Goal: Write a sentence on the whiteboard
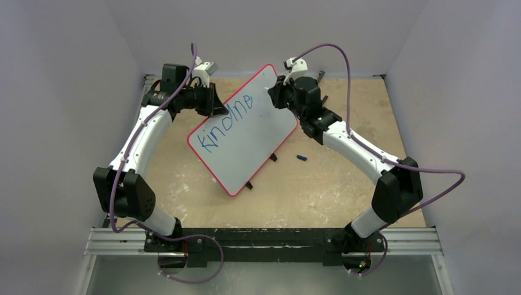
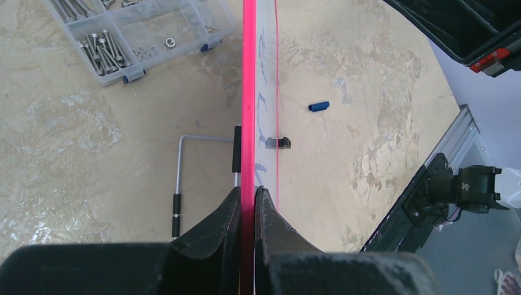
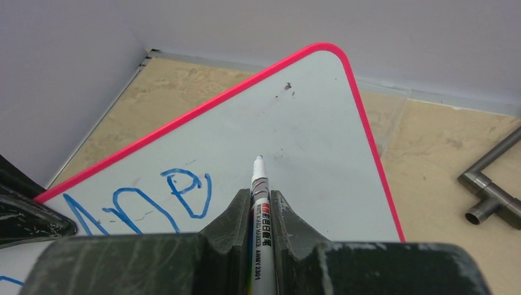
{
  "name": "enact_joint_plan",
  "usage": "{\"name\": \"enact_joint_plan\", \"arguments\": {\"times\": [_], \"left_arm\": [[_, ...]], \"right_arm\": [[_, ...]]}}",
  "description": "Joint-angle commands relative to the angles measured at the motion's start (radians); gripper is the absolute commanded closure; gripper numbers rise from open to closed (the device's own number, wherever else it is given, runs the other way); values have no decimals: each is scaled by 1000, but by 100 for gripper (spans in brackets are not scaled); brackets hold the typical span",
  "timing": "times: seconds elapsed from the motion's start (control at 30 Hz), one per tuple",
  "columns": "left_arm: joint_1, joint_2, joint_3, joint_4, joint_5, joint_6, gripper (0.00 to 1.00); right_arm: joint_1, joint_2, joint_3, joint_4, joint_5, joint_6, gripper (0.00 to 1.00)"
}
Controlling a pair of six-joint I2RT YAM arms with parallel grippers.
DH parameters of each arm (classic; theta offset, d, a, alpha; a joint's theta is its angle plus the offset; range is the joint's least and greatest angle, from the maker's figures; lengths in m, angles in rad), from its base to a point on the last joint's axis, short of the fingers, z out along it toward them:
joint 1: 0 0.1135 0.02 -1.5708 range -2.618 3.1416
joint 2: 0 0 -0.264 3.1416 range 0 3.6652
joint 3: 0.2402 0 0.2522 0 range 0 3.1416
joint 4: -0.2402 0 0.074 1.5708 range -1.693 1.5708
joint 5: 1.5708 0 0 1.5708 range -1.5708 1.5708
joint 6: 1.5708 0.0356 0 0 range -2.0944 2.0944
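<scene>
The whiteboard (image 1: 246, 132), white with a red rim, lies slanted across the middle of the table. Blue writing of the sentence (image 1: 226, 120) reads "kindne" on its upper half. My left gripper (image 1: 212, 106) is shut on the board's upper left rim; in the left wrist view the red rim (image 2: 248, 92) runs edge-on between the jaws of that gripper (image 2: 248, 192). My right gripper (image 3: 260, 195) is shut on a white marker (image 3: 259, 175). Its tip points at the bare board (image 3: 307, 123) just right of the last letter (image 3: 187, 187); contact cannot be told.
A blue marker cap (image 1: 301, 158) lies on the table right of the board. A clear box of screws (image 2: 141, 31) and a wire stand (image 2: 181, 172) show behind the board. A metal pipe piece (image 3: 491, 184) lies at the back of the table, behind my right gripper. Grey walls close in the table.
</scene>
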Motion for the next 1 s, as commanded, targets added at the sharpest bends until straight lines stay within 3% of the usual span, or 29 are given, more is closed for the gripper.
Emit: {"name": "enact_joint_plan", "arguments": {"times": [0.0,0.97], "left_arm": [[-27,-12,-7,-58,-5,64,100],[-27,-12,-7,-60,-8,67,100]], "right_arm": [[-11,1,34,33,-41,-13,100],[-13,107,134,36,-132,6,100]]}}
